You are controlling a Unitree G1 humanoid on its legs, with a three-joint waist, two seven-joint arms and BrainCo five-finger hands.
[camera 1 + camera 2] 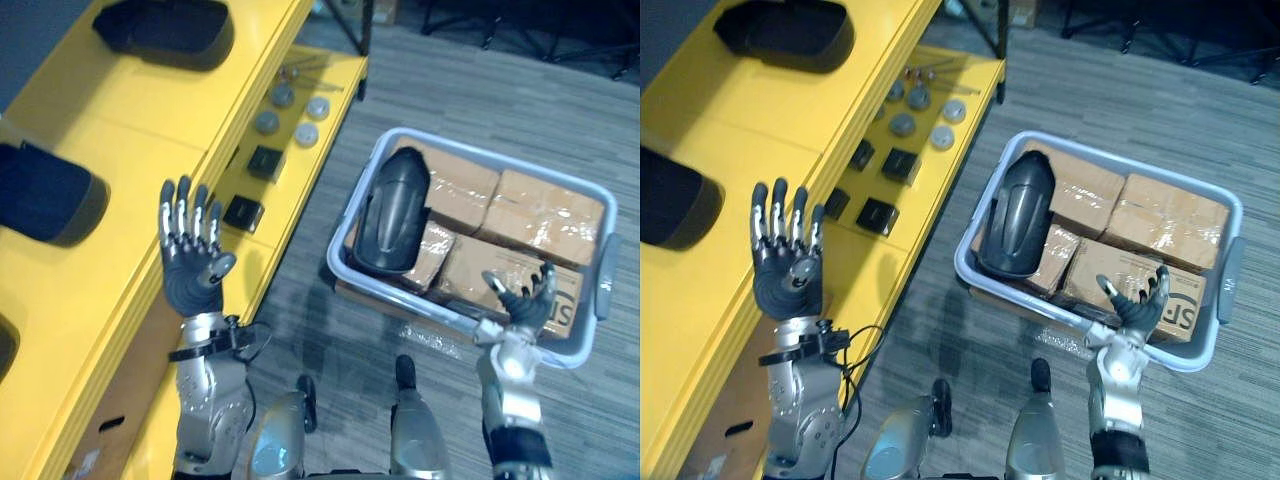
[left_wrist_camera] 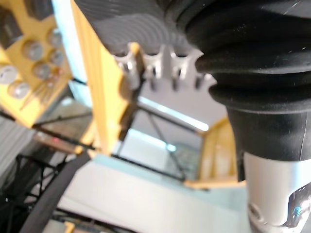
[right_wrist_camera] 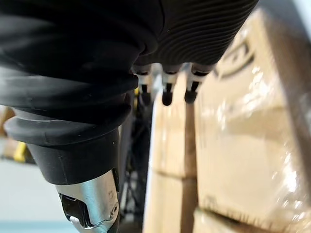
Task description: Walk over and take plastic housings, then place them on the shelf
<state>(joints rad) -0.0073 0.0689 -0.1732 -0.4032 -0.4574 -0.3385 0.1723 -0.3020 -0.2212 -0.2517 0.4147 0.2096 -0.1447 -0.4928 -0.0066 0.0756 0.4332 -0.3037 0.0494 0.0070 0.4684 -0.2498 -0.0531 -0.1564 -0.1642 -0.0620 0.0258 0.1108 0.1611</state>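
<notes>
One housing [image 1: 392,212] sits at the bin's [image 1: 335,262] left edge; my left hand [image 1: 190,268] and right hand [image 1: 526,304] hang loose, empty.

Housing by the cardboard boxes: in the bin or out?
In: the housing lies on the boxes, inside the bin rim.

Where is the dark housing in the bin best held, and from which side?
Probably across the middle of the dark housing, from above: it lies long and domed on the cardboard boxes, its left edge close to the bin wall.
</notes>
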